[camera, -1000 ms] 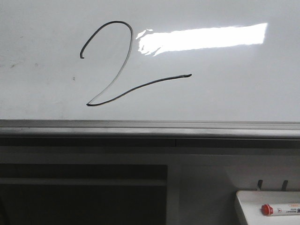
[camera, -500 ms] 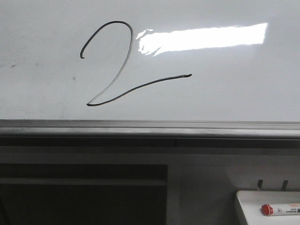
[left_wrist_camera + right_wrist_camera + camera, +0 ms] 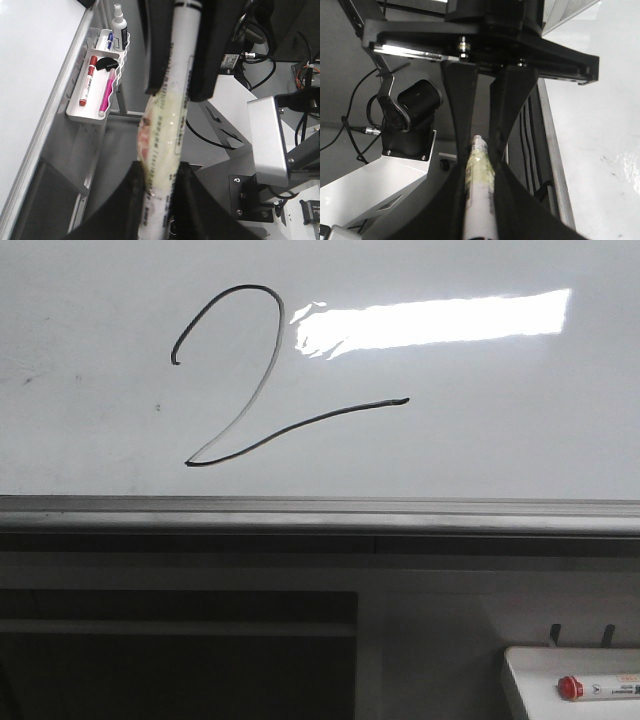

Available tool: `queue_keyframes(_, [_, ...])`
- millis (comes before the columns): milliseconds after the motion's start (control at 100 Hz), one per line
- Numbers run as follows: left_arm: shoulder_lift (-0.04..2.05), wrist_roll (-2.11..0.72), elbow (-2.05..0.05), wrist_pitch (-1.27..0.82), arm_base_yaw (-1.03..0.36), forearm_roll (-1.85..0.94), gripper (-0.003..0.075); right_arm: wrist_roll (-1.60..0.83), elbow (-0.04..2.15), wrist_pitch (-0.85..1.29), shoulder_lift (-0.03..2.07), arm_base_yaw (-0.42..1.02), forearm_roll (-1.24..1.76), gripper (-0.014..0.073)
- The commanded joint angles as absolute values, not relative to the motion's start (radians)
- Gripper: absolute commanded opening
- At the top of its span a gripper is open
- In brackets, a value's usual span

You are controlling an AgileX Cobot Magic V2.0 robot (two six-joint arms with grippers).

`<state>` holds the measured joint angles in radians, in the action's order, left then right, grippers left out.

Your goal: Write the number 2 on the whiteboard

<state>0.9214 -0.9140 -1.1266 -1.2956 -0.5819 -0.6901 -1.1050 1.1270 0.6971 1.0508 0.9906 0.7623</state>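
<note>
Whiteboard [image 3: 480, 440] fills the upper front view, grey rail [image 3: 320, 512] along its lower edge. Number 2 [image 3: 262, 390] sits left of centre on the board: thin black line, looped top, long tail sweeping right, just under the bright reflection [image 3: 430, 322].

White tray [image 3: 540, 675] below the rail at the right holds a red-capped marker [image 3: 598, 688].

Left pincer [image 3: 159, 190] closed on a white marker [image 3: 165, 130] wrapped in yellowish tape. Right pincer [image 3: 479, 175] likewise clamped on a taped marker [image 3: 480, 200], the board's edge beside it.
</note>
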Motion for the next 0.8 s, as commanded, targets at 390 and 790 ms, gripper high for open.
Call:
queue_keyframes(390, [0.87, -0.881, -1.136, -0.994, -0.576, -0.701, -0.002, -1.106, 1.16, 0.567, 0.943, 0.878, 0.789, 0.0432])
queue_keyframes(790, [0.705, -0.789, -0.793, -0.496, -0.47, -0.694, -0.002, -1.046, 1.16, 0.732, 0.786, 0.53, 0.788, 0.0391])
